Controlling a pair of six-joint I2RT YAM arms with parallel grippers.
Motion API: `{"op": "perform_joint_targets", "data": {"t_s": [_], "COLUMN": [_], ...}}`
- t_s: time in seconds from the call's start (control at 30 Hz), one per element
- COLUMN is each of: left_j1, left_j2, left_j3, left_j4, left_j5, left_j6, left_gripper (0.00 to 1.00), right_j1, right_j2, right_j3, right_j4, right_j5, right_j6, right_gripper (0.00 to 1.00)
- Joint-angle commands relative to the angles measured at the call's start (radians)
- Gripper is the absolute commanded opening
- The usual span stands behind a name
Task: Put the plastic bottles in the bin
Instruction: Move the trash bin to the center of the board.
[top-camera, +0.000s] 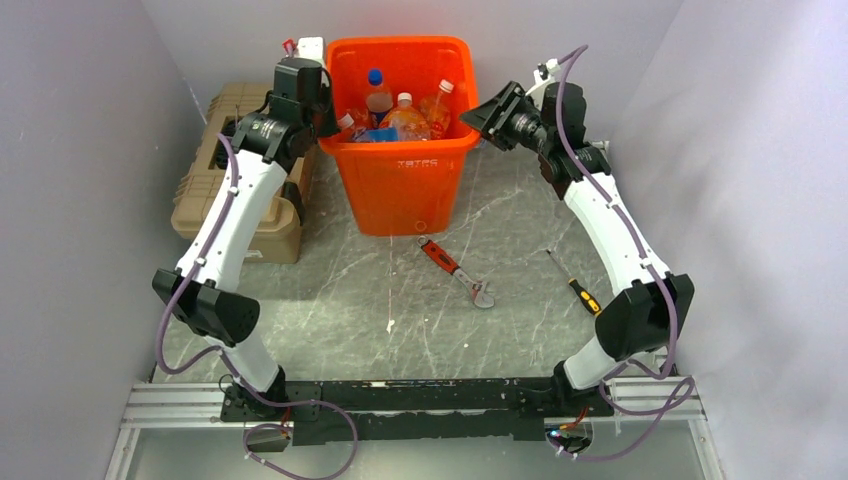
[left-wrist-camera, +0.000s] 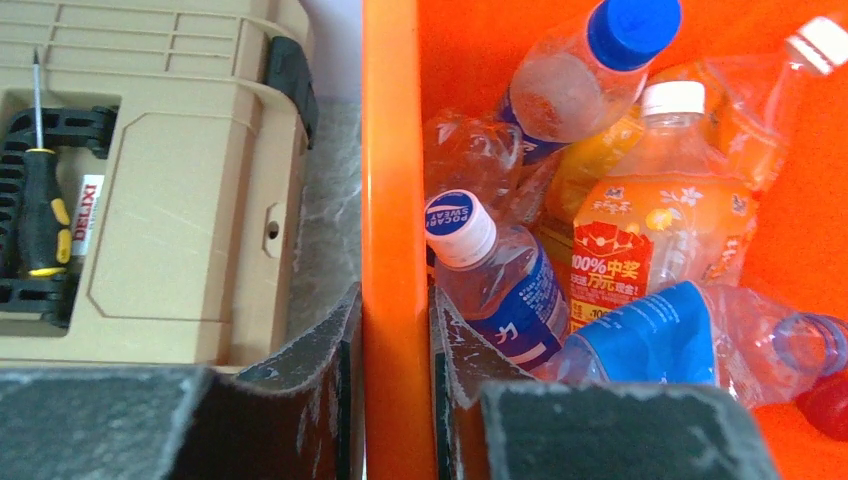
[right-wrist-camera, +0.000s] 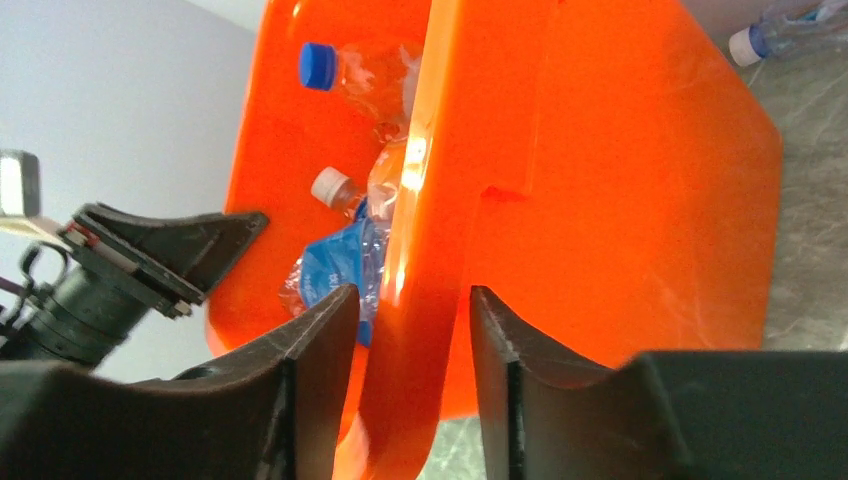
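Toward the back of the worktop (top-camera: 330, 300), clamps the left hand (left-wrist-camera: 397, 300) on the left wall of the bin (top-camera: 400, 185), one finger outside and one inside, next to the plastic bottles (top-camera: 400, 118) heaped within. Straddles the opposite rim with the right hand (right-wrist-camera: 412, 300), outer finger against the wall, inner finger with a sliver of gap, the hand opening rather than grasping. Shows a white-capped bottle (right-wrist-camera: 795, 22) lying on the worktop beyond the bin, a tan toolbox (top-camera: 250, 170) just left of it, and a wrench (top-camera: 455, 270) and screwdriver (top-camera: 578, 285) nearer the arm bases.
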Motion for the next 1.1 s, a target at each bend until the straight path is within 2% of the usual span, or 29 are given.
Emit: {"op": "perform_joint_targets", "data": {"t_s": [0.0, 0.13, 0.23, 0.27, 0.5, 0.63, 0.83, 1.07], "left_j1": [-0.013, -0.002, 0.009, 0.011, 0.016, 0.016, 0.016, 0.016], "left_j2": [-0.111, -0.122, -0.120, -0.118, -0.114, -0.130, -0.157, -0.224], "left_j3": [0.025, 0.015, 0.028, 0.032, 0.056, 0.047, 0.031, -0.077], "left_j4": [0.005, 0.004, 0.002, 0.002, 0.005, 0.020, 0.032, 0.092], "left_j5": [0.068, 0.021, -0.015, -0.020, -0.122, -0.181, -0.235, -0.301], "left_j6": [0.136, 0.161, 0.175, 0.179, 0.227, 0.256, 0.272, 0.348], "left_gripper": [0.00, 0.00, 0.00, 0.00, 0.00, 0.00, 0.00, 0.00], "right_j1": [0.008, -0.030, -0.052, -0.061, -0.158, -0.195, -0.214, -0.152], "right_j2": [0.008, -0.023, -0.060, -0.070, -0.143, -0.112, 0.024, 0.294], "right_j3": [0.027, -0.005, -0.044, -0.059, -0.192, -0.215, -0.333, -0.277], "right_j4": [0.017, 0.024, 0.044, 0.055, 0.215, 0.204, 0.407, 0.548], "right_j5": [-0.075, -0.058, -0.030, -0.027, -0.056, 0.028, 0.177, 0.290], "right_j6": [-0.028, -0.014, -0.001, 0.007, 0.131, 0.140, 0.201, 0.273], "right_gripper": [0.56, 0.74, 0.98, 1.00, 1.00, 1.00, 0.99, 0.96]}}
